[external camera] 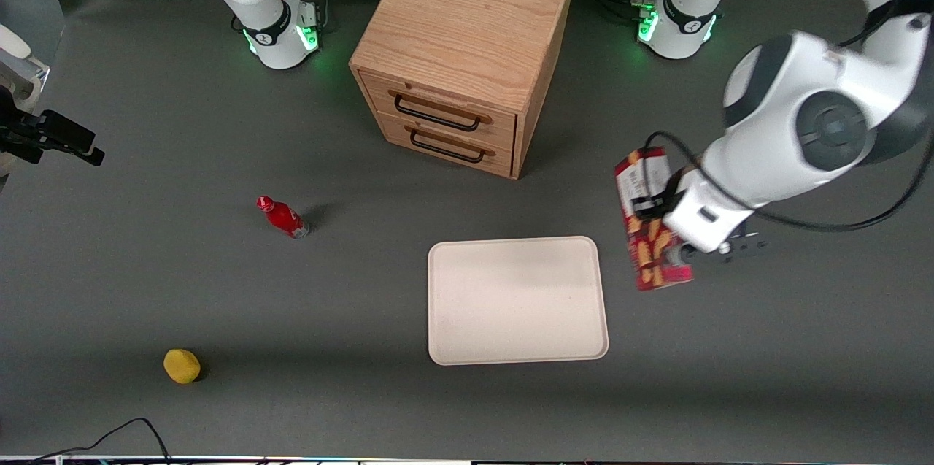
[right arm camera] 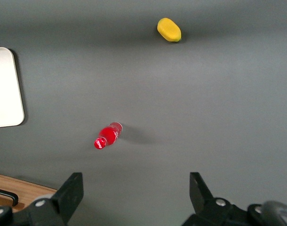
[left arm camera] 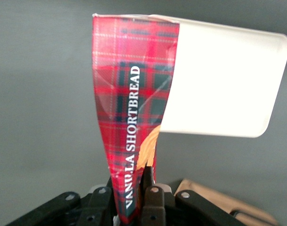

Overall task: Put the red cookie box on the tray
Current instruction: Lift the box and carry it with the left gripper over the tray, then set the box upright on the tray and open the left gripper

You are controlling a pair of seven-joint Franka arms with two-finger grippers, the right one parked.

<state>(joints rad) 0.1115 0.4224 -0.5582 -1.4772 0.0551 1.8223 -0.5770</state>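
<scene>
The red cookie box is a slim dark red plaid box with cookie pictures, and it leans slightly. It is held beside the tray, toward the working arm's end of the table and just off the tray's rim. My left gripper is shut on the box, its black fingers clamping the narrow sides. In the left wrist view the box reads "VANILLA SHORTBREAD" and runs out from the gripper, with the cream-white tray seen past it. I cannot tell whether the box's lower end touches the table.
A wooden two-drawer cabinet stands farther from the front camera than the tray. A small red bottle and a yellow fruit-like object lie toward the parked arm's end. A cable runs along the table's front edge.
</scene>
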